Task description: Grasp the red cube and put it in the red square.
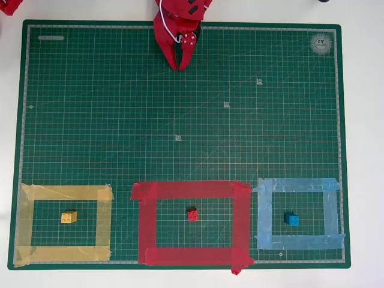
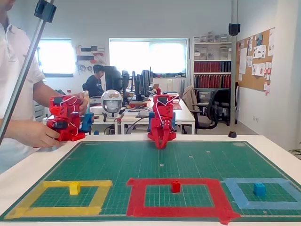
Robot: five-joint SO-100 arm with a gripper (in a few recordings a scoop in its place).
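The red cube [image 1: 192,215] [image 2: 176,187] sits on the green mat inside the red square [image 1: 147,222] [image 2: 136,195], near its middle. My red gripper [image 1: 180,65] [image 2: 162,145] hangs at the far end of the mat, well away from the cube, its fingertips pointing down and pressed together, holding nothing.
A yellow block [image 1: 69,217] lies inside the yellow tape outline [image 1: 24,225] at the left. A blue block [image 1: 292,219] lies inside the light blue tape outline [image 1: 331,213] at the right. The green cutting mat [image 1: 180,120] covers the table. A person stands at the left in the fixed view.
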